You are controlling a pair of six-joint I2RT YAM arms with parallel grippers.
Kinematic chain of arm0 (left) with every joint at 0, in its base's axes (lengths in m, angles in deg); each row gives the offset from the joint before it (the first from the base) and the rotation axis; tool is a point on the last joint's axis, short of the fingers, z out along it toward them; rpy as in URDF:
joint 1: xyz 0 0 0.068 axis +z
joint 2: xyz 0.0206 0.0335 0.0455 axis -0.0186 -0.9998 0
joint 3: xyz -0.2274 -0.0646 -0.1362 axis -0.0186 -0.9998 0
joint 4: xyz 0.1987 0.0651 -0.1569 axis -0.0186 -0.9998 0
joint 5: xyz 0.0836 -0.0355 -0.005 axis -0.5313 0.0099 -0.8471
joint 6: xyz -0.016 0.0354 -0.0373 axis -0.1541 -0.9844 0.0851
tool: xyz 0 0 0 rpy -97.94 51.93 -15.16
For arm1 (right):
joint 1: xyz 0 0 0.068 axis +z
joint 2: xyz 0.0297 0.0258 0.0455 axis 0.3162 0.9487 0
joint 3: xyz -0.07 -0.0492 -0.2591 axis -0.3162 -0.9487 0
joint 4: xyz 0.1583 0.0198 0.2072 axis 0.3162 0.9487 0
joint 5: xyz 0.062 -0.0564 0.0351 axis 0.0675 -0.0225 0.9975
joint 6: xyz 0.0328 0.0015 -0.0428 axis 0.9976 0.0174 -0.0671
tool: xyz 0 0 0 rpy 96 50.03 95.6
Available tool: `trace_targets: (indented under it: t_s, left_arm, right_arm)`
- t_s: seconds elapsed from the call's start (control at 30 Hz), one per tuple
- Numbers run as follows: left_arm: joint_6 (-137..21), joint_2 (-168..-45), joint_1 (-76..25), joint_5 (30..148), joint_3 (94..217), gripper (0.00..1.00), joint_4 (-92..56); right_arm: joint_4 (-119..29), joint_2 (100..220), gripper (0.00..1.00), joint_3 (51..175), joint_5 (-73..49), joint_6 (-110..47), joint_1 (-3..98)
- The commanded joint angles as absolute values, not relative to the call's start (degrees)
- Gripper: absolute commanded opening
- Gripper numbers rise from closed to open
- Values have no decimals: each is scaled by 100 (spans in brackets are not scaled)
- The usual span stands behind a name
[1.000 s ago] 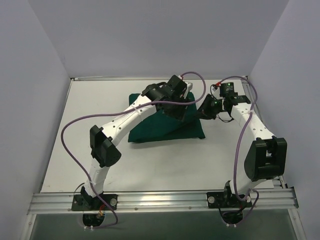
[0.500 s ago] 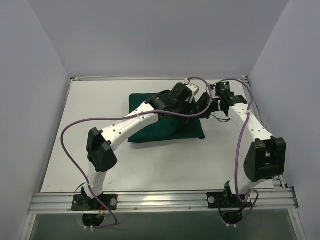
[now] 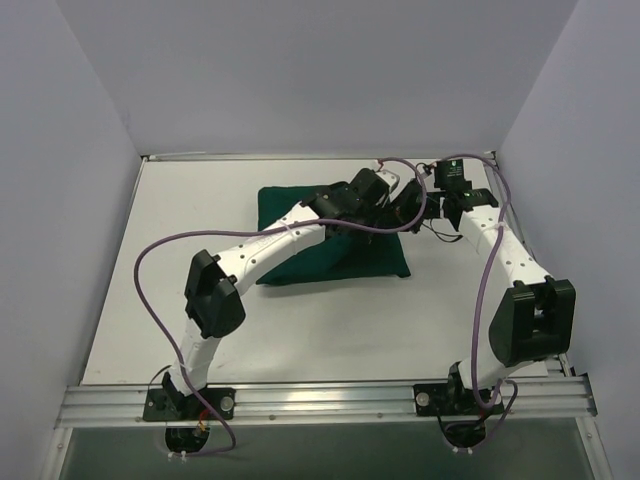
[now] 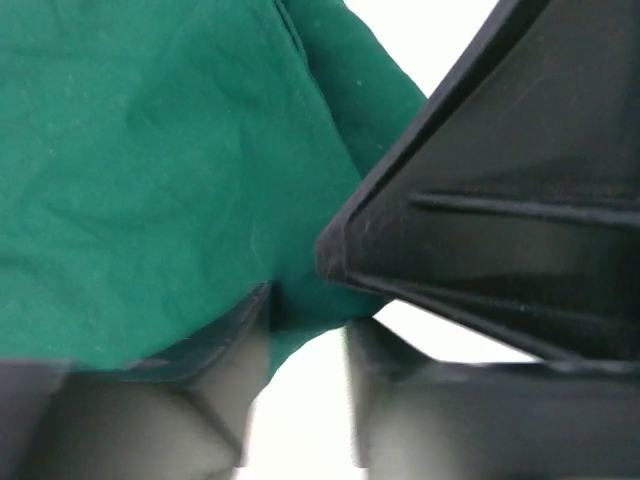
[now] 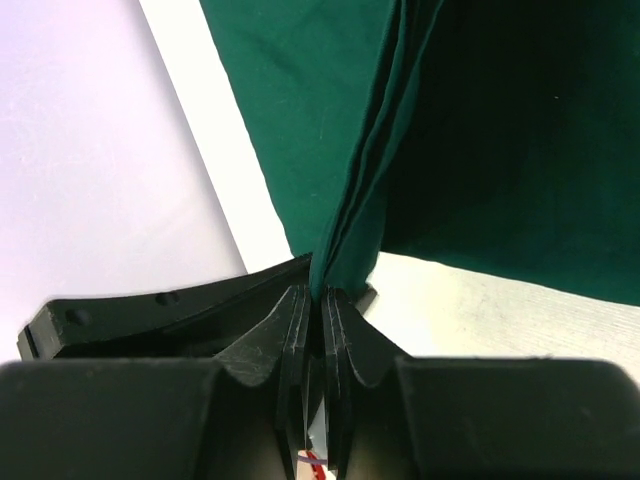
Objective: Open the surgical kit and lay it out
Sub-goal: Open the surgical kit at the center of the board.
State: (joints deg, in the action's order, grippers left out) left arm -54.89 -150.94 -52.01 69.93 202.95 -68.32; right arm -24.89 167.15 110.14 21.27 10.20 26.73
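Observation:
The dark green cloth wrap (image 3: 330, 255) lies folded in the middle of the table; the mesh tray and instruments are hidden. My right gripper (image 3: 408, 210) is at the wrap's far right corner. In the right wrist view it (image 5: 322, 292) is shut on a folded edge of the cloth (image 5: 380, 180) and lifts it in a ridge. My left gripper (image 3: 385, 203) is right beside it over the same corner. In the left wrist view its jaws (image 4: 305, 330) stand apart, with the tip of the cloth corner (image 4: 150, 180) at the fingertips (image 4: 235, 370) and the right gripper's black body (image 4: 500, 200) close by.
White table (image 3: 330, 330) with pale walls on three sides. The metal rail (image 3: 320, 400) holding the arm bases runs along the near edge. Purple cables loop from both arms over the table's left and right parts.
My left gripper has barely moved, up against the right gripper. My right gripper has moved left to the wrap's far right corner.

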Motion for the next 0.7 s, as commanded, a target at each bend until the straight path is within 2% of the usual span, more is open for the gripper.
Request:
trace_targets:
  t_s: [0.0,0.03,0.07,0.1,0.17,0.23,0.37,0.5,0.67]
  left_arm:
    - [-5437,-15226,-5105,6769,20634,34,-6768]
    - [-5384,-15235,-5018,6620,20669,20,-6786]
    - [-5262,-15244,-4956,6523,20704,5,-6908]
    - [-5156,-15200,-4895,6366,20739,2,-7013]
    - [-4911,-14991,-4605,6048,20504,2,-7129]
    - [-4760,-14402,-4324,5864,19857,2,-7015]
    - [-4715,-13269,-3001,5914,18827,2,-6945]
    - [-4681,-12416,-1847,5626,18473,2,-7479]
    - [-4610,-11975,-300,5090,18051,2,-8332]
  right_arm:
    - [-2584,16354,0,11111,2420,1129,2731]
    - [-2532,16363,2,11102,2429,1076,2731]
    - [-2488,16380,11,11102,2351,1024,2714]
    - [-2427,16389,35,11145,2272,953,2696]
    - [-2129,16486,54,11303,1904,559,2652]
    - [-1569,16722,66,11757,1622,146,2556]
    - [-1038,17127,74,12577,980,-540,2433]
    - [-1195,17285,80,13000,794,-559,2529]
    - [-1503,17795,77,13350,1278,-743,3292]
